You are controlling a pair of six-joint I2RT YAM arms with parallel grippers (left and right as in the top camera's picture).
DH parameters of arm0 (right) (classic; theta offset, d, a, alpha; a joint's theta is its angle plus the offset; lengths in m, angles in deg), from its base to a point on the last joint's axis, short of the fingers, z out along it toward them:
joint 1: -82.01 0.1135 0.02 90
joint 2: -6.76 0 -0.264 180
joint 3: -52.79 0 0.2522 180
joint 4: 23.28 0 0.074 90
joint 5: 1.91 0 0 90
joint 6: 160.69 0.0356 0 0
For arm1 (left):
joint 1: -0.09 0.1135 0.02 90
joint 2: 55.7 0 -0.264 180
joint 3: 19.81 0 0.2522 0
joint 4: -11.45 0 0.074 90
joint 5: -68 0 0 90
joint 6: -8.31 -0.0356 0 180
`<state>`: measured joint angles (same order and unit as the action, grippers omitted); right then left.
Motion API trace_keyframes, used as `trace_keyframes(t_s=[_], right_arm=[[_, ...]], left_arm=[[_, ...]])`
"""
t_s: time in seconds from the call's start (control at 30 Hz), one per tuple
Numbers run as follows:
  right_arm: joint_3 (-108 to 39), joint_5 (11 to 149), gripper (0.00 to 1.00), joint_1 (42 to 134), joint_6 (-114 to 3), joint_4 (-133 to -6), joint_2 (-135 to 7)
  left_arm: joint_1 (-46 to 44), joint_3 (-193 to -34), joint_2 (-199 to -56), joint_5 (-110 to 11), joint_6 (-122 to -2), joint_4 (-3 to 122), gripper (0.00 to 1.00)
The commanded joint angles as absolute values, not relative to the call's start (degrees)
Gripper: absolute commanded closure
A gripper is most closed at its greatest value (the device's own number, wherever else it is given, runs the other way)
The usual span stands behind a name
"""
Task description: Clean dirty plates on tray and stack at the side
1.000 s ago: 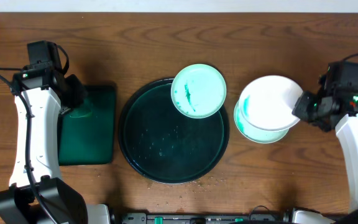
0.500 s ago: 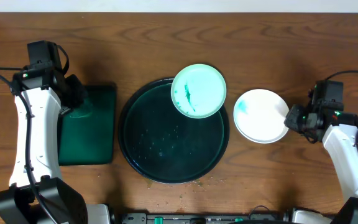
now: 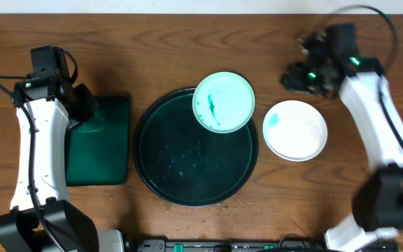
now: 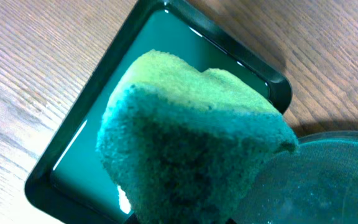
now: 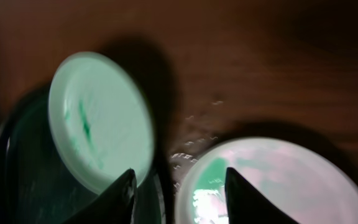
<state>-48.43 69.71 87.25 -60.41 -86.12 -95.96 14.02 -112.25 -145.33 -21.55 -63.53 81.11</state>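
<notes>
Black tray (image 3: 180,140) is sitting mid-table (image 3: 152,42), with specks scattered on its floor. Dirty plate (image 3: 223,101) is lying across the black tray's far-right rim, part over it and part overhanging, teal streaks showing on its left half. White plate (image 3: 294,130) is lying on the table just right of the black tray, not touching it, with an aqua smear on the edge facing it. Right gripper (image 3: 294,75) is hovering beyond that plate, off the black tray's far-right side. Overhead is giving only a dark blur there, but the right wrist view is showing both fingertips (image 5: 124,190) spread apart with nothing between them and both plates below. That view is also picking up specks on the wood between the two plates. Left gripper (image 3: 86,115) is hanging over the green tray (image 3: 100,157), which is lying just left of the black tray. Overhead is hiding what it carries, while the left wrist view is filling up with a green sponge (image 4: 191,155) above the green tray. The fingers are hiding behind the sponge, so it's probably clamped on it.
</notes>
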Motion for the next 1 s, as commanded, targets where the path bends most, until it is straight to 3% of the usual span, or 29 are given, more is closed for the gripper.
trace_keyframes(t_s=[0.0, 0.3, 0.37, 0.47, 0.5, 0.97], right_arm=[[-57.87, 64.84, 0.56, 91.16, -65.65, -89.16, -107.54], [-62.33, 60.91, 0.60, 96.05, -65.63, -88.24, -122.12], [-62.33, 61.04, 0.68, 96.75, -65.61, -88.00, -123.65], [-62.33, 60.99, 0.96, 97.23, -65.57, -88.15, -124.22], [-62.33, 60.99, 0.99, 97.28, -65.20, -88.24, -124.09], [-62.33, 63.55, 0.99, 102.48, -63.69, -93.73, -114.82]], left_arm=[[14.28, -112.55, -145.61, -20.42, -64.04, 81.31, 0.92], [14.28, -112.55, -145.61, -20.42, -64.04, 81.28, 0.93], [14.28, -112.55, -145.61, -20.42, -64.04, 81.28, 0.93], [14.28, -112.55, -145.61, -20.42, -64.06, 81.31, 0.93], [14.28, -112.55, -145.61, -20.42, -64.04, 81.31, 0.93], [14.15, -112.53, -145.61, -20.46, -64.04, 81.31, 0.93]])
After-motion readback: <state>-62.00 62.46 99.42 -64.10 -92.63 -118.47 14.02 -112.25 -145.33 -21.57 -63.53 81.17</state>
